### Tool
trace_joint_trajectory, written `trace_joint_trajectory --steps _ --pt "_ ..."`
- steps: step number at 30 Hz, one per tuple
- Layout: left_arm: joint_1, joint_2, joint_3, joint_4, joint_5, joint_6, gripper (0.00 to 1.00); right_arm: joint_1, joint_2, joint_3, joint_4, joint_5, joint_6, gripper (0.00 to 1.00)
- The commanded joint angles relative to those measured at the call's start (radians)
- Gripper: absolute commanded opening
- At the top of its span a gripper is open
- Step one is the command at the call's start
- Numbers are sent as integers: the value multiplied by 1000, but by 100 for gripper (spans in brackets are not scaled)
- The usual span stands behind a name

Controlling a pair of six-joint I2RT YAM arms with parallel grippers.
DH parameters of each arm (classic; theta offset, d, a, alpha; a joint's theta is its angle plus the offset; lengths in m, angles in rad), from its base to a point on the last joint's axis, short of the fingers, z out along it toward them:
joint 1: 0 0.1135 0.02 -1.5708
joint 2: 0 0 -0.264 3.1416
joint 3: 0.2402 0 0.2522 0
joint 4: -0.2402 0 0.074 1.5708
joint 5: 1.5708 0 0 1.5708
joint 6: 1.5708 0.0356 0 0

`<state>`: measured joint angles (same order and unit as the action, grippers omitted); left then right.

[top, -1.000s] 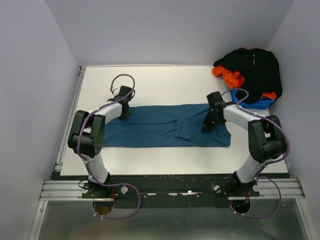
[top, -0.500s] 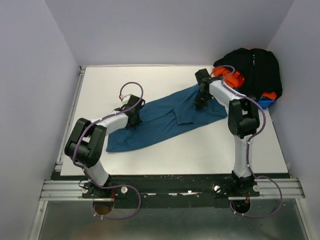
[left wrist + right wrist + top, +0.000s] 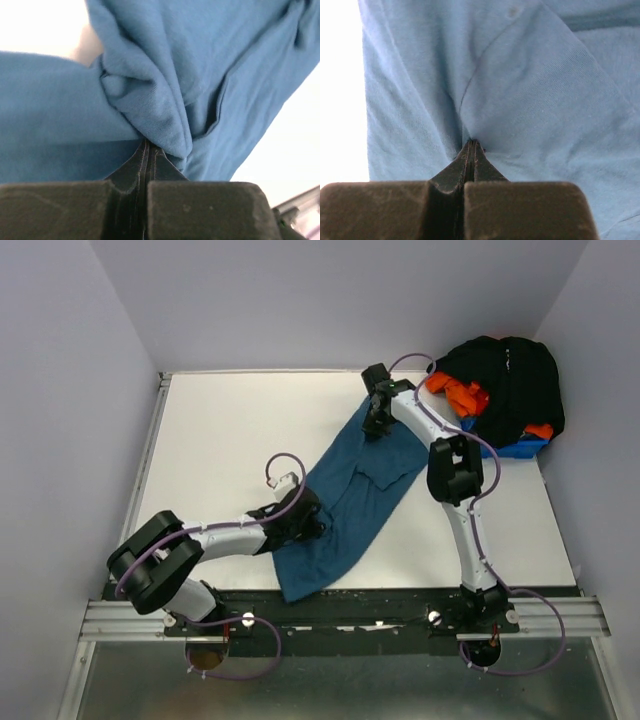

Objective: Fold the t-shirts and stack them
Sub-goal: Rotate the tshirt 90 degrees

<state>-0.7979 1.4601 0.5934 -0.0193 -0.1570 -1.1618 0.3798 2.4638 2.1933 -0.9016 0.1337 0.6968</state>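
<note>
The left pincer (image 3: 306,522), near the front, is clenched on a bunch of the blue shirt (image 3: 350,485). The blue shirt stretches slanted over the white surface (image 3: 220,430), with one end by the front edge. Farther back, the right pincer (image 3: 376,426) is pinched tight on its far end. I think it is soft, light and floppy, so it will sag and wrinkle. Corners or hems look best to hold. At the back right, a black shirt (image 3: 512,375) and an orange shirt (image 3: 456,393) lie in a heap.
</note>
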Motion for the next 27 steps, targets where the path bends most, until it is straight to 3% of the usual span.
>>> trace_joint_trajectory --steps 1,7,10,14,18,21,25,27 --pt "-131 25 -104 9 113 -170 0 22 66 58 -11 -58 -20 1" --pt "-239 -27 -95 48 80 -165 0 74 149 203 22 -161 -29 1" --pt "-241 -125 -96 53 24 -127 0 88 149 209 90 -238 -29 1" --pt "-178 -243 -23 -69 -47 -10 0 87 92 195 164 -354 -86 1" --pt "-43 -322 17 -79 14 115 5 87 -86 27 280 -364 -131 15" --pt "64 -328 49 -70 88 215 14 87 -213 -107 334 -332 -148 21" --pt "189 -227 124 -53 137 313 21 73 -400 -333 409 -304 -138 27" --pt "229 -155 178 -50 152 349 31 56 -492 -472 455 -307 -125 30"
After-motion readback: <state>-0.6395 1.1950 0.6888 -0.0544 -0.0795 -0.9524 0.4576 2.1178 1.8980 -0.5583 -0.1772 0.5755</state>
